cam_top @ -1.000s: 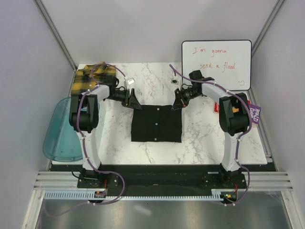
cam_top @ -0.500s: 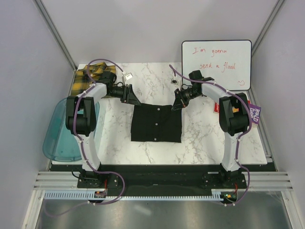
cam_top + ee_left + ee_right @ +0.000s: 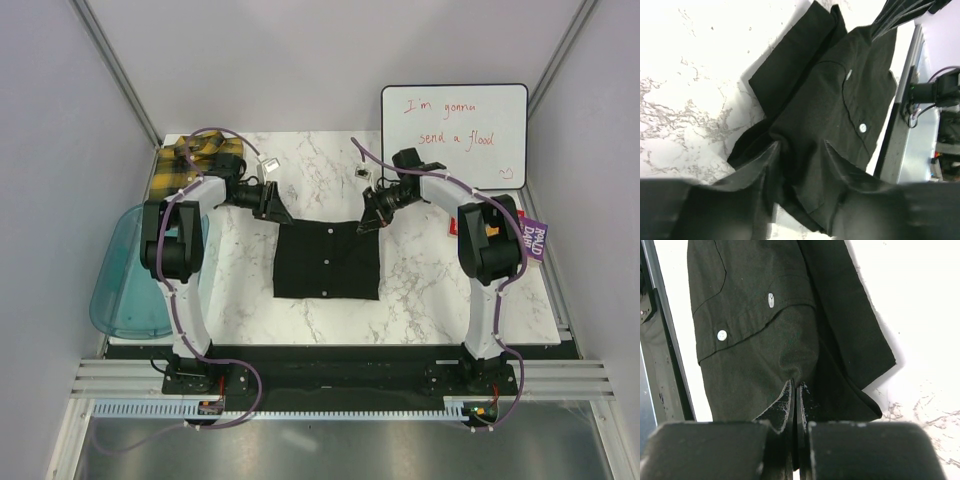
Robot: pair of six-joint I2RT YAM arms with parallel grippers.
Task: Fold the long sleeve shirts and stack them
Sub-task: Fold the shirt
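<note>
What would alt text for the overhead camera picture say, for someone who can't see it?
Two robot arms reach across a marble table to the far corners of a folded black shirt, the right gripper pinching one, the left gripper at the other. A yellow plaid shirt lies far left.

The right gripper [image 3: 795, 386] has its two dark fingers [image 3: 780, 410] pressed together, pinching a raised fold of a plain black cloth button-up shirt [image 3: 760, 315]. The cloth puckers into a small hump just above the fingertips. Two small white buttons [image 3: 771, 300] sit along a seam on the shirt's left part. The shirt lies on a white marble-patterned table [image 3: 910, 305], its layered edge spreading to the right. A dark rail [image 3: 660, 340] runs down the left side.
</note>
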